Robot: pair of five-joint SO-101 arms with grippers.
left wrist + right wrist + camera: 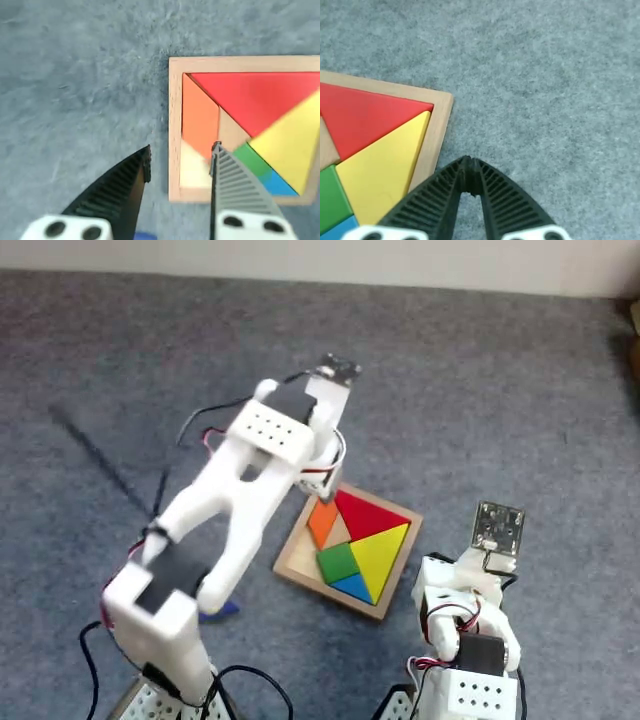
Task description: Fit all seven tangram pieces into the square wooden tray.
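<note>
Left gripper (181, 148) hangs with its fingers spread across one side of the tray (175, 100) and holds nothing. One finger is above the inside of the tray, at the tip of the orange piece (200, 117). The other finger is outside the rim, above the grey carpet (75, 75).

The right gripper (469, 165) has its fingers pressed together with nothing between them. It is above the carpet, just beside another corner of the tray.

The tray lies flat on the carpet between the two arms. Six pieces lie inside it. The red triangle (370, 512) follows one rim and meets the yellow triangle (382, 555) edge to edge. The green square (337, 562) and the blue triangle (352, 587) touch the yellow one. The orange piece runs along the rim below the left gripper.

A small wood-coloured triangle lies between the orange piece, the red triangle and the green square. Bare wood shows in the corner of the tray beside the left gripper's inner finger.

A loose blue piece (222, 609) lies on the carpet apart from the tray, partly under the left arm.
</note>
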